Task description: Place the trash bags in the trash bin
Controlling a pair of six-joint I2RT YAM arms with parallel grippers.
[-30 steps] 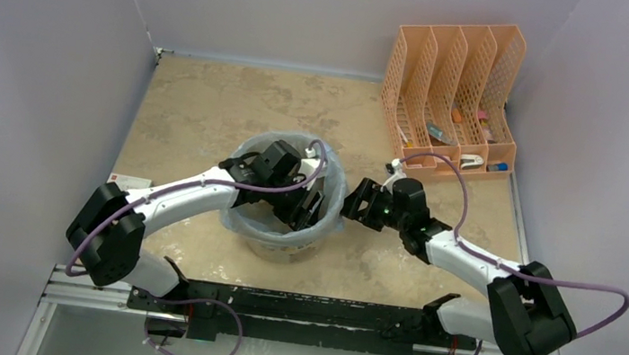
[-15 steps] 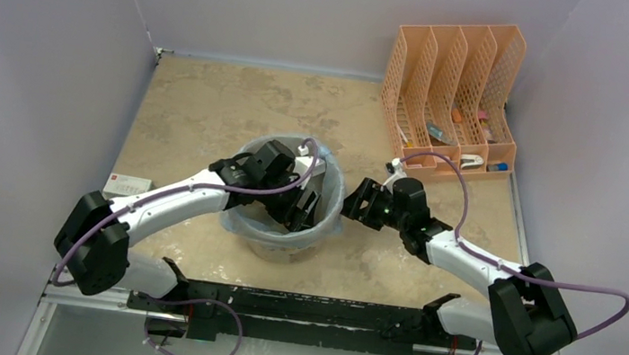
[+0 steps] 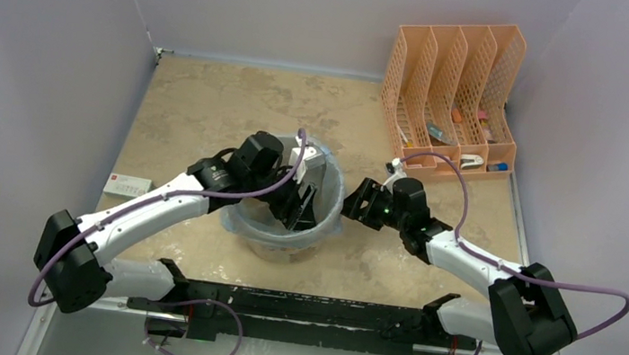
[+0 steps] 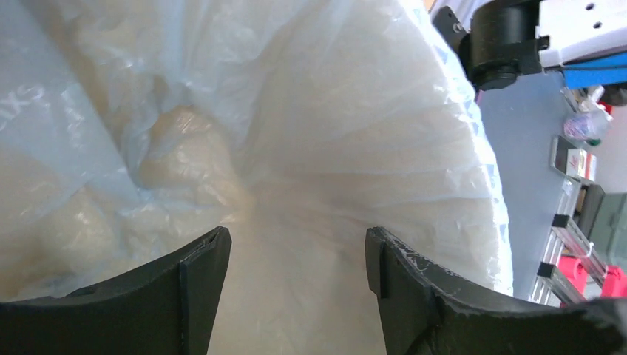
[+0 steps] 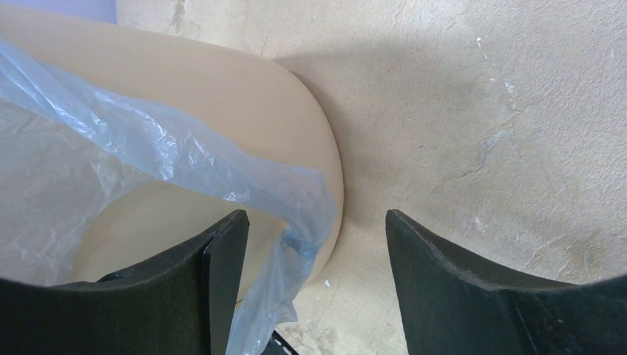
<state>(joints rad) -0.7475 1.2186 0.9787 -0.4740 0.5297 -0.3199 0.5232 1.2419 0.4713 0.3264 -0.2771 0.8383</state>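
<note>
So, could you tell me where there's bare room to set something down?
The widest bare tabletop lies between the trash bin and the back wall, left of the orange organizer. It is crowded at the bin, where the left gripper and right gripper sit.

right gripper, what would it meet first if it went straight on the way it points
Most likely the bag, whose edge hangs over the bin rim between the open fingers of the right gripper, with the bin wall just behind. Depth is unclear.
</note>
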